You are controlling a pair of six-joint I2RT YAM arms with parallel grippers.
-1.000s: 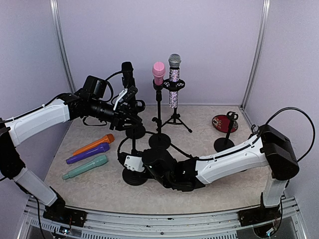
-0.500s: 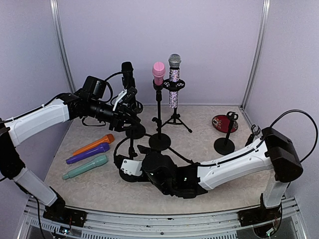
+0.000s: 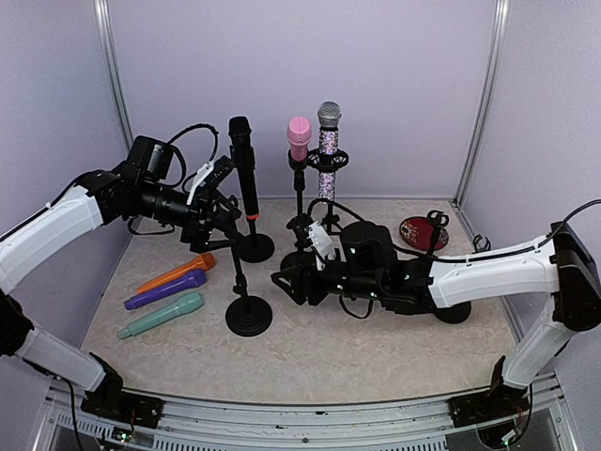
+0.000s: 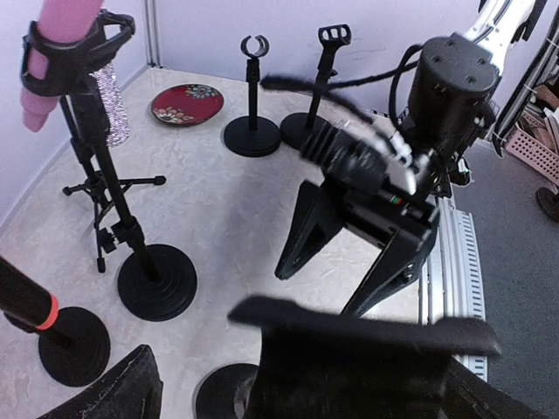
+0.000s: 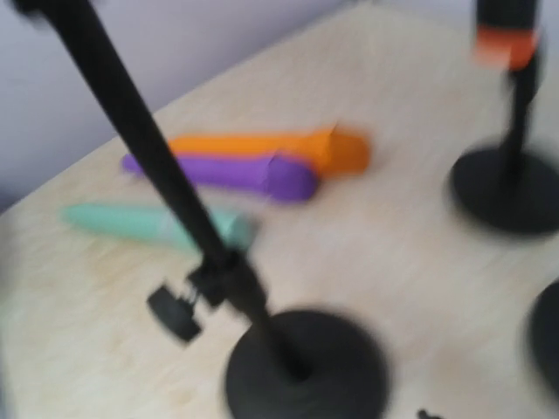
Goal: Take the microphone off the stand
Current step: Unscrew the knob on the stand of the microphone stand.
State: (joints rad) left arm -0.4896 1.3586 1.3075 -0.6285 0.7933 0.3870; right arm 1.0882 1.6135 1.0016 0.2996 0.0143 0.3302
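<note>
Loose microphones (image 3: pixel 167 289) left of nearest stand (image 3: pixel 248 316)

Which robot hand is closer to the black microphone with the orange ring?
Left. The left gripper is beside the black microphone with the orange ring; the right gripper is farther off, toward the front.

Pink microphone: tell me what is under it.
A black clip holds it atop a thin stand with a round base. In the top view, the right arm covers part of that base.

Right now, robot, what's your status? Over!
Left gripper open, right gripper open. Black microphone upright on its stand. Front stand close between the grippers.
</note>
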